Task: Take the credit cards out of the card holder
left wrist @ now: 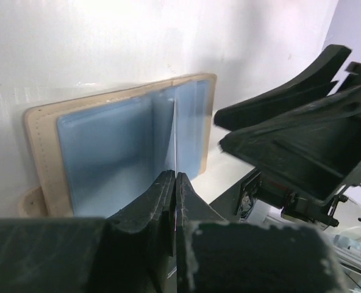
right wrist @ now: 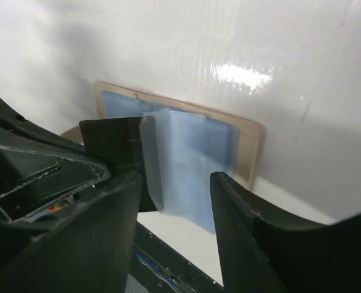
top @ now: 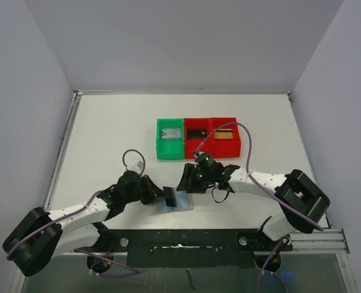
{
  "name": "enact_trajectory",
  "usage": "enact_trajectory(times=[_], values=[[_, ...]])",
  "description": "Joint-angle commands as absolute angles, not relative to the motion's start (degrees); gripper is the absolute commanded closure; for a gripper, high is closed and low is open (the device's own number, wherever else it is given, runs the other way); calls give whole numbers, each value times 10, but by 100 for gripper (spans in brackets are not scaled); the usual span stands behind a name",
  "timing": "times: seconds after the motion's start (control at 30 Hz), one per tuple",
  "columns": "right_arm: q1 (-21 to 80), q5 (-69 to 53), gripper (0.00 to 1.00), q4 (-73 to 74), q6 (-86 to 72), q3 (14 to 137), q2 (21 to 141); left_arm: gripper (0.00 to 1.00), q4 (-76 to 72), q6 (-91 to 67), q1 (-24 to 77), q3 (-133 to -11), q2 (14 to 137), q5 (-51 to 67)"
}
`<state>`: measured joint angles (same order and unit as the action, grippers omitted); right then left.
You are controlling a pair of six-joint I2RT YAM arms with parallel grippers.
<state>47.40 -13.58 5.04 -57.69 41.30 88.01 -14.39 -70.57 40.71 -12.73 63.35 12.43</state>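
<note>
Bench: white bench [top: 107,134], closed in by pale grey walls on three sides.
Card holder: the card holder [top: 182,204] lies open and flat near the middle of the near edge. Its light-blue pockets face up inside a tan border.
Left pincer: the left pincer [left wrist: 175,183] is clamped tight on a dark card [right wrist: 112,141]. The card stands on edge over the holder's left half. From the left wrist it shows only as a thin line rising from between the fingers.
Right pincer: the right pincer [right wrist: 173,183] hangs over the holder's right side with its jaws partly apart and nothing gripped. The light-blue pocket shows in the gap between them, and the dark card is just beside its left finger. Whether the finger touches the card, I cannot tell.
Bins: a green bin [top: 170,155], a middle red bin [top: 197,152] and a right red bin [top: 226,152] stand touching in a row, beyond the holder toward the far edge.
Cards in bins: a silver-grey card [top: 171,132] lies in the green bin, a black card [top: 196,132] in the middle red bin, and a gold card [top: 225,134] in the right red bin.
</note>
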Motion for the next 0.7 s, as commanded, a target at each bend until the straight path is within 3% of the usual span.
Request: enact_trajectory(times=[0.0, 0.07, 0.1, 0.13, 0.27, 0.4, 0.53, 0.67], values=[[443, -94, 41, 44, -528, 419, 789, 100, -64, -652, 398, -175, 568, 89], [428, -90, 34, 52, -505, 433, 765, 100, -35, -634, 396, -186, 546, 74], [422, -87, 22, 59, -494, 447, 757, 100, -29, -626, 396, -190, 535, 67], [416, -79, 19, 75, -489, 461, 750, 100, -25, -620, 395, -192, 524, 63], [395, -56, 19, 132, -469, 500, 740, 100, -17, -607, 393, -198, 498, 55], [404, -20, 19, 78, -445, 468, 700, 100, -12, -595, 392, -209, 486, 52], [408, 4, 1, -18, -438, 396, 642, 100, -15, -567, 392, -226, 465, 37], [400, 33, 2, -49, -424, 356, 599, 100, -16, -543, 392, -236, 439, 1]])
